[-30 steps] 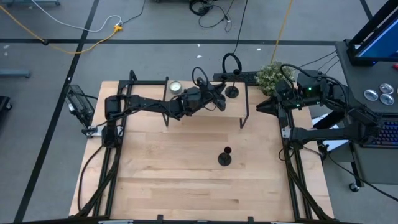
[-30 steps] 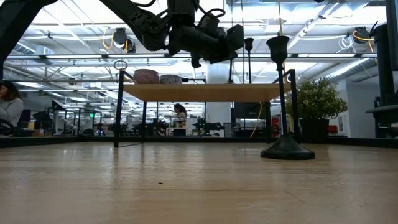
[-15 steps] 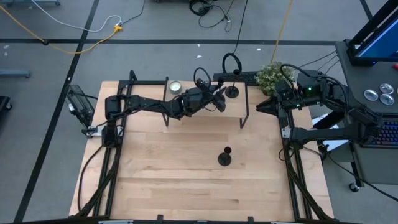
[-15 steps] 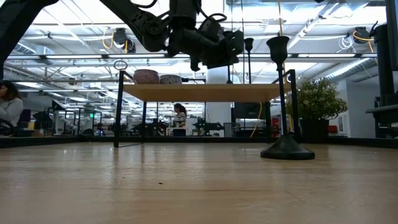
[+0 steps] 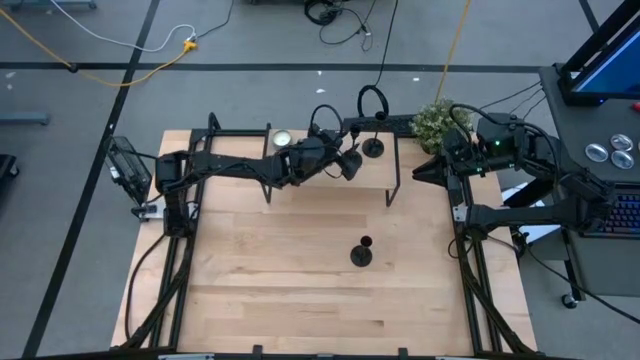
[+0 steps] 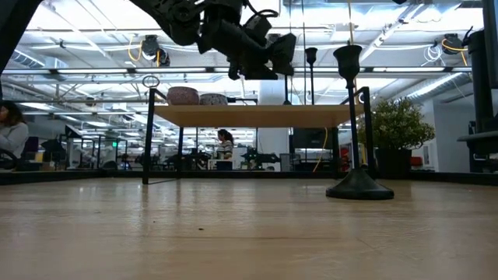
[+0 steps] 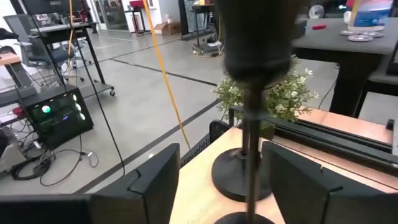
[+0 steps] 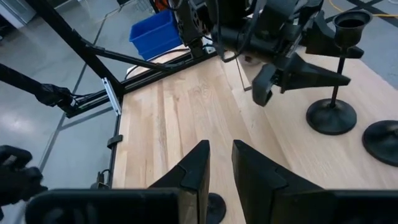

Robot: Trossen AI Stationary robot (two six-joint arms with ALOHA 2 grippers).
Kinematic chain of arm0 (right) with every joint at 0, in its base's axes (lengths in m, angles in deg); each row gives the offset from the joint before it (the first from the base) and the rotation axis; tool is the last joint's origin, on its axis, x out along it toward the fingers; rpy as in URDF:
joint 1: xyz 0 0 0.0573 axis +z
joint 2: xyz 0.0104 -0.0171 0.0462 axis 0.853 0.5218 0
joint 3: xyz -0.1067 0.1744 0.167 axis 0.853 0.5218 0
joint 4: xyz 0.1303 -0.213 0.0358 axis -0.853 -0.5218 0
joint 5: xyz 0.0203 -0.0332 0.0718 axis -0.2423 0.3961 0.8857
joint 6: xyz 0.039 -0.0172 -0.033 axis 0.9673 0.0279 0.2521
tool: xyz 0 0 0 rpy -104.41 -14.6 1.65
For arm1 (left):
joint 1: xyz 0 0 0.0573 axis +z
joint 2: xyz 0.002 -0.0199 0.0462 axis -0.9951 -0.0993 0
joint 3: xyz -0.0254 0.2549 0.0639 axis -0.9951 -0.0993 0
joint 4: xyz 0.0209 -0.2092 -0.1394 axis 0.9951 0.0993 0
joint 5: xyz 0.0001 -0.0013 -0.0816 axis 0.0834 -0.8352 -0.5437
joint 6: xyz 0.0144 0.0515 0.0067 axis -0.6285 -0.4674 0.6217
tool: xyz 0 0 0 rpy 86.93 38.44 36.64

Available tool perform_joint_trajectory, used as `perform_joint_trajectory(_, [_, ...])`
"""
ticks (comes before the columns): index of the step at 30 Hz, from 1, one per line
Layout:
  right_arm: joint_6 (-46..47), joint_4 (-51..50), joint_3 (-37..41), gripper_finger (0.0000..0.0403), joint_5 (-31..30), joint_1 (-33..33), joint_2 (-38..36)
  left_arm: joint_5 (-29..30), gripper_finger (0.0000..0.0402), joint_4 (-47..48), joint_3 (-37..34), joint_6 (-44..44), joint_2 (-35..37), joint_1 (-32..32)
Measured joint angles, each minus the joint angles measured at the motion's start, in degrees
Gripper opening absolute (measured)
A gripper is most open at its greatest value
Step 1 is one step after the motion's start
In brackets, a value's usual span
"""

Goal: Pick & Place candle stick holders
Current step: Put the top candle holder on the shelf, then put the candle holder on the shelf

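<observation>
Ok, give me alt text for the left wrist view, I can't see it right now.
A black candle stick holder stands upright close ahead, its stem between the left gripper's open jaws and its round base on a wooden shelf. Behind it is a small green plant, then grey floor with a yellow cable.

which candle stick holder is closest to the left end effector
The candle stick holder on the raised shelf, right in front of the open left end effector. Another stands close beside it on the shelf, and a third stands alone on the lower table, far from it.
</observation>
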State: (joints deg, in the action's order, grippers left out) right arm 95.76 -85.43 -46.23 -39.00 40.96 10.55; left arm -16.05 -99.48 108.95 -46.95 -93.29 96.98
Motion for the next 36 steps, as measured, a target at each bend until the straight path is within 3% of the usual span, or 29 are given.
perform_joint_trajectory(7, [-1.29, -0.44, 0.0, 0.0059, 0.13, 0.0, 0.86, 0.0, 0.0263, 9.79, 0.0, -1.62, 4.38, -0.45])
perform_joint_trajectory(13, [-2.15, 0.41, 2.34, 0.0059, 0.53, 0.04, 2.01, -0.04, 0.0267, 19.82, -0.02, -0.3, 9.99, -1.43])
perform_joint_trajectory(18, [-6.43, 2.25, 6.14, 0.0059, 6.81, 0.6, 3.36, -0.69, 0.0267, 28.66, 0.0, 4.25, 15.26, -3.63])
perform_joint_trajectory(24, [-9.61, 2.2, 8.02, 0.0059, 6.87, 7.92, 9.33, -0.8, 0.0267, 40.08, -0.02, 10.78, 22.08, -7.79])
perform_joint_trajectory(29, [-12.26, 1.91, 8.02, 0.0062, 4.15, 14.91, 15.28, -0.63, 0.0267, 44.43, -0.06, 10.82, 25.51, -12.12])
perform_joint_trajectory(36, [-12.25, 1.87, 7.9, 0.0092, 0.27, 19.53, 21.28, 1.81, 0.0267, 47.96, -1.48, 13.26, 26.84, -15.93])
